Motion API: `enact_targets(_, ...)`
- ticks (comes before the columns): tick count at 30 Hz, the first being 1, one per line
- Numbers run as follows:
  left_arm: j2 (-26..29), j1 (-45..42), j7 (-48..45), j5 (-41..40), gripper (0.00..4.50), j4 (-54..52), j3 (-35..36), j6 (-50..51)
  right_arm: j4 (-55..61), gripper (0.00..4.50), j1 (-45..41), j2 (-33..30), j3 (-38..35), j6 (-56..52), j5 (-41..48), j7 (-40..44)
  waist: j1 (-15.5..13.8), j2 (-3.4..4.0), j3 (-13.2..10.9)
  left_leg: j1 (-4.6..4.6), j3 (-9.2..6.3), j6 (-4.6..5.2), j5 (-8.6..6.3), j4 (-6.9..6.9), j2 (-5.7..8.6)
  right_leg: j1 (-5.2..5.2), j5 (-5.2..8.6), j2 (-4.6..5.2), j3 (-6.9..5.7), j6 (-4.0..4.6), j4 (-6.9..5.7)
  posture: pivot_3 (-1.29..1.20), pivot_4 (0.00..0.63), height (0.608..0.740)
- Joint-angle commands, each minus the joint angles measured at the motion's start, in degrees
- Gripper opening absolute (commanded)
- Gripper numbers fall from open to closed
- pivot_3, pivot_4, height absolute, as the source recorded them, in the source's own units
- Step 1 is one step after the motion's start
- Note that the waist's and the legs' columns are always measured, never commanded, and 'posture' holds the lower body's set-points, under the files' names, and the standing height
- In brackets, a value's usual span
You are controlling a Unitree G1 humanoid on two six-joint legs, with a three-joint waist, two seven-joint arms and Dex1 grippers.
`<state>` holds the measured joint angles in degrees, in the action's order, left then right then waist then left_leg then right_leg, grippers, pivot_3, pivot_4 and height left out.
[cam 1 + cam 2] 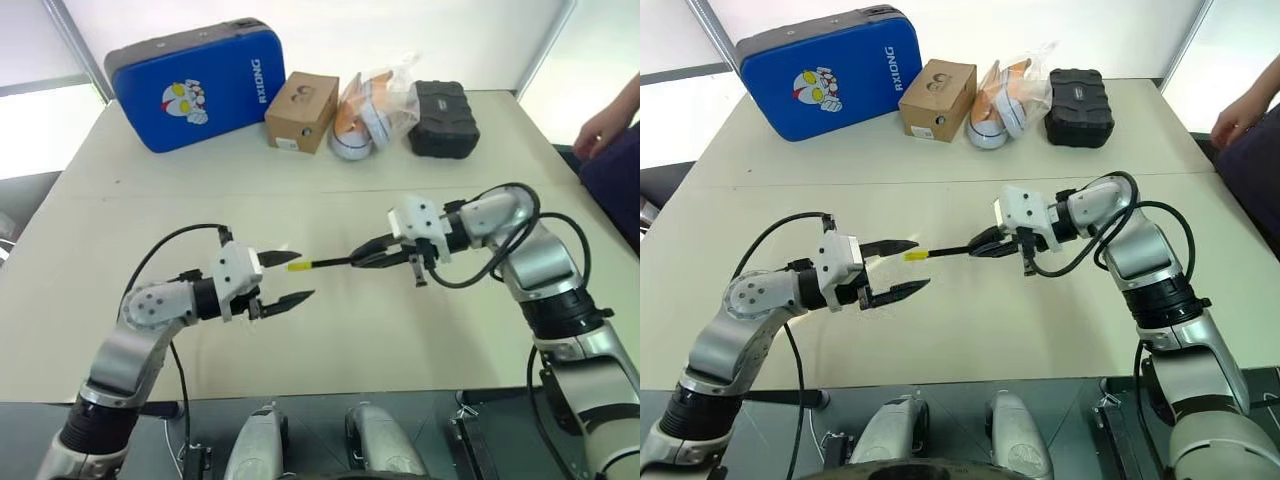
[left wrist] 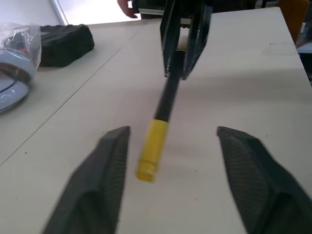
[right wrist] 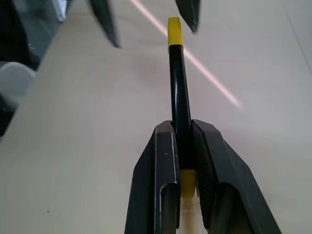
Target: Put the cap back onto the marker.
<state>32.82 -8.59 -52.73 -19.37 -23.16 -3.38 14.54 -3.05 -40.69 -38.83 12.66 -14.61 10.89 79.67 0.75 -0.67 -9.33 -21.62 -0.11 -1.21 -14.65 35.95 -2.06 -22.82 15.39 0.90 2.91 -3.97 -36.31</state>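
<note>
My right gripper [image 1: 365,258] is shut on the thin black marker [image 1: 330,263], holding it roughly level above the table and pointing it toward my left arm. The small yellow cap [image 1: 299,265] sits on the marker's free end. My left gripper [image 1: 303,275] is open, one finger on each side of the cap [image 2: 152,150], neither touching it. In the right wrist view the marker [image 3: 178,83] runs out from between the shut fingers [image 3: 163,146] to the cap [image 3: 174,31]. A bit of yellow also shows deep between those fingers.
Along the far side of the beige table [image 1: 150,200] stand a blue case [image 1: 200,85], a cardboard box [image 1: 302,110], a plastic bag with items [image 1: 375,100] and a black case [image 1: 443,118]. A person's hand [image 1: 600,125] rests at the right edge.
</note>
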Motion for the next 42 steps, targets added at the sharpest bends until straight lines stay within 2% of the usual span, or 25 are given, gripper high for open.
enact_targets(1,0.5,0.6,1.2,-0.2,4.43,-2.5,0.7,-0.3,-0.9,0.00,-0.1,-2.3,-4.0,0.4,0.7,-2.0,0.0,0.00,0.0,0.00,0.00,0.00,0.00,0.00,0.00,0.00,0.00,0.01,0.00,0.01,0.00,0.00,0.150,0.740)
enact_targets(4,-0.1,0.4,2.4,-0.4,4.43,-2.1,0.4,0.3,-1.1,0.00,1.5,-3.5,-6.7,-0.2,0.2,-6.5,0.1,0.00,0.0,0.02,0.00,0.00,0.00,-0.01,0.00,0.01,0.00,0.00,0.01,0.01,0.00,0.00,0.150,0.740)
enact_targets(9,-1.2,-0.7,2.8,-1.0,4.43,-1.5,-1.1,0.9,-0.5,0.00,7.7,-3.0,-15.9,-10.6,-3.6,-27.4,-0.1,-0.01,0.0,0.00,-0.01,0.00,0.00,0.00,0.01,0.02,0.01,0.00,0.02,0.01,0.00,0.00,0.150,0.740)
enact_targets(11,-1.8,-1.3,2.8,-1.1,4.43,-1.3,-1.7,1.3,2.2,0.00,10.9,-2.4,-18.8,-15.1,-3.2,-32.2,-0.2,-0.01,0.0,-0.01,-0.01,0.00,0.00,0.01,0.04,0.03,0.01,0.01,0.03,0.02,0.01,0.00,0.150,0.740)
enact_targets(15,-3.0,-3.0,2.6,-1.3,4.43,-0.2,-3.2,2.1,8.5,0.00,17.3,0.2,-23.1,-24.5,-4.0,-43.0,0.3,0.01,0.0,-0.01,0.02,0.00,0.00,-0.02,0.05,0.01,-0.04,-0.01,0.06,-0.08,0.02,0.00,0.150,0.740)
enact_targets(18,-3.8,-4.0,2.7,-1.3,4.43,0.4,-4.1,2.5,9.8,0.00,19.9,1.4,-24.7,-26.6,-4.5,-47.7,0.4,0.03,0.0,0.02,0.00,0.00,0.00,-0.02,0.03,0.01,-0.05,-0.10,0.07,-0.08,0.00,0.00,0.150,0.740)
enact_targets(22,-3.7,-6.2,0.8,-1.8,4.43,3.2,-4.2,2.0,9.6,0.00,22.6,8.9,-30.3,-31.9,-4.4,-59.6,0.2,0.01,0.0,0.06,-0.06,0.00,0.00,-0.01,0.00,0.05,-0.03,-0.19,0.06,-0.06,-0.01,0.00,0.150,0.740)
enact_targets(25,-3.8,-7.6,0.0,-2.1,4.43,4.6,-4.3,2.0,9.1,0.00,23.2,10.9,-32.1,-34.2,-3.9,-63.1,0.2,0.04,0.0,0.04,-0.02,0.00,0.00,-0.02,0.02,0.02,-0.03,-0.18,0.07,-0.05,-0.01,0.00,0.150,0.740)
enact_targets(34,-2.7,-12.8,-3.0,-3.9,4.43,6.8,-4.0,4.5,11.0,0.00,26.5,12.0,-32.9,-36.3,-2.1,-65.7,0.3,0.04,0.0,0.03,-0.02,0.00,0.00,-0.02,0.03,0.03,-0.04,-0.18,0.07,-0.10,0.00,0.00,0.150,0.740)
enact_targets(42,-2.8,-11.6,-3.6,-4.1,4.50,5.8,-5.1,5.0,15.4,3.88,27.5,10.2,-34.0,-38.0,0.7,-64.4,0.3,0.04,0.0,0.03,-0.02,0.01,0.00,-0.04,0.02,0.02,-0.03,-0.18,0.08,-0.10,0.01,0.00,0.150,0.740)
